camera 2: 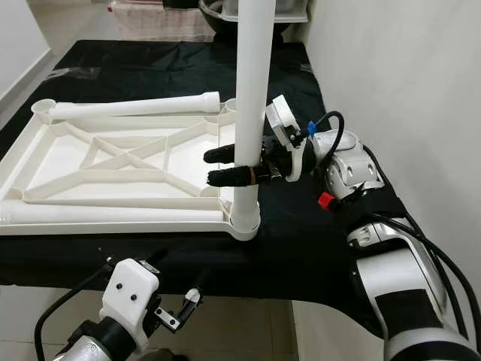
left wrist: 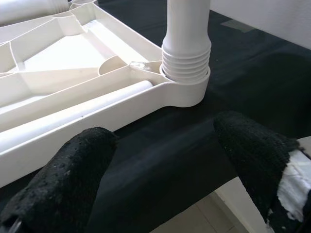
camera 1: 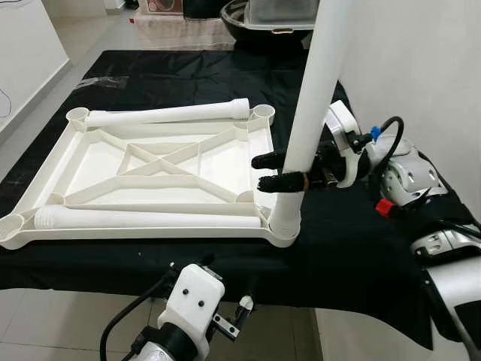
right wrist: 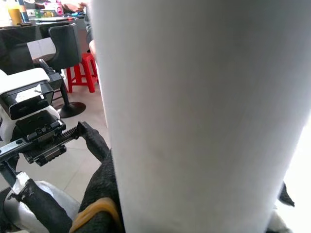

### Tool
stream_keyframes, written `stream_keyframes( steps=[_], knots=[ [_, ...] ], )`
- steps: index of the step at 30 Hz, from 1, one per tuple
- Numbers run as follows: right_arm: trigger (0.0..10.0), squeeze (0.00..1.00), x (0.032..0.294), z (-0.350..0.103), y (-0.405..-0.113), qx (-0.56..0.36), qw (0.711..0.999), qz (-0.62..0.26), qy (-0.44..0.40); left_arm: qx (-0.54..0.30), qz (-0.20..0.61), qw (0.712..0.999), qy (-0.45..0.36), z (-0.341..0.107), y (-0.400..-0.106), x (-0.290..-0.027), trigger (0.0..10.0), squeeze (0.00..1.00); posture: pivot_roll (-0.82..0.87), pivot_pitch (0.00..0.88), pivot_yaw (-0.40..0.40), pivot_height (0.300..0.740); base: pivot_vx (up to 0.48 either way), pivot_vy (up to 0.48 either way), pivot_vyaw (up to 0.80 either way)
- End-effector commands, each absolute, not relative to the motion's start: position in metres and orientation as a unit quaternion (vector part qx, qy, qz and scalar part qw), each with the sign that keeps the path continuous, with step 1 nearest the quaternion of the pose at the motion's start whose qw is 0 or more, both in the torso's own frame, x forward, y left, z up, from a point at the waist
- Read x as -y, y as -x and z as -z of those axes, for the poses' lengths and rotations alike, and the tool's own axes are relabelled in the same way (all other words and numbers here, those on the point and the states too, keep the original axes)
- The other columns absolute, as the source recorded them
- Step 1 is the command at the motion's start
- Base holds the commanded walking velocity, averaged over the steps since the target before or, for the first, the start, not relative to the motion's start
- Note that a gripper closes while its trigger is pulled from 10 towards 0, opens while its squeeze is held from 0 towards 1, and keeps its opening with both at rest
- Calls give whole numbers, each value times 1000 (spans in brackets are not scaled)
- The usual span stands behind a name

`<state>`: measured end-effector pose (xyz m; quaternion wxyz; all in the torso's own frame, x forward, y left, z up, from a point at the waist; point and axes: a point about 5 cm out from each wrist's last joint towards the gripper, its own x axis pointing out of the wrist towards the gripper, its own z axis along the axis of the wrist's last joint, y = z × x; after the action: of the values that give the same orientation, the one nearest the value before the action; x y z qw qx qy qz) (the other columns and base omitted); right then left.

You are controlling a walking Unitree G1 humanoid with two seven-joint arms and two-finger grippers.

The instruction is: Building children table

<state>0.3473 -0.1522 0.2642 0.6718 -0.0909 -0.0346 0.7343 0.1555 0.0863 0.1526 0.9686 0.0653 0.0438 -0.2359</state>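
Note:
The white tabletop (camera 1: 98, 162) lies upside down on a black cloth. A white leg (camera 1: 316, 90) stands upright in its near right corner socket (camera 1: 285, 229). My right gripper (camera 1: 260, 171) is shut on this leg well above the socket, reaching in from the right. In the right wrist view the leg (right wrist: 194, 116) sits close between the black fingers. Two more legs lie on the tabletop, one along the far edge (camera 1: 169, 114) and one along the near edge (camera 1: 143, 219). My left gripper (left wrist: 163, 170) is open and holds nothing. It is just in front of the table's front edge, facing the socket (left wrist: 187, 90).
The black cloth (camera 1: 353, 248) covers the table and hangs over its front edge. A white wall (camera 1: 421, 68) stands close on the right. A dark tub with a clear bin (camera 1: 263, 22) sits at the back. Tiled floor (camera 1: 45, 316) shows below.

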Motion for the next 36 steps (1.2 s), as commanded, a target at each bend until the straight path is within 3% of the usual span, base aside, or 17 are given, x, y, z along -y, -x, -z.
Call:
stream_keyframes(
  steps=[1, 18, 28, 31, 33, 36],
  knots=[
    [10000, 0, 146, -250, -346, 16, 660, -747, 75, -57, 241, 966, -73, -146, -155, -86, 10000, 0, 153, 154, -20, 740, 0, 0, 0],
    [10000, 0, 141, -227, -342, 11, 710, -700, 76, -52, 238, 967, -71, -147, -158, -86, 10000, 0, 134, 154, -17, 740, 0, 0, 0],
    [10000, 0, 128, -218, -349, -15, 772, -631, 75, -49, 238, 968, -70, -147, -160, -85, 10000, 0, 128, 157, -17, 740, 0, 0, 0],
    [10000, 0, 124, -216, -359, -31, 809, -584, 61, -48, 237, 968, -71, -147, -160, -85, 10000, 0, 128, 157, -19, 740, 0, 0, 0],
    [10000, 0, 124, -216, -359, -31, 809, -584, 61, -48, 237, 968, -71, -147, -160, -85, 10000, 0, 128, 157, -19, 740, 0, 0, 0],
    [10000, 0, 122, -215, -363, -32, 835, -547, 52, -46, 236, 968, -71, -147, -161, -85, 10000, 0, 128, 158, -20, 740, 0, 0, 0]
  ],
)
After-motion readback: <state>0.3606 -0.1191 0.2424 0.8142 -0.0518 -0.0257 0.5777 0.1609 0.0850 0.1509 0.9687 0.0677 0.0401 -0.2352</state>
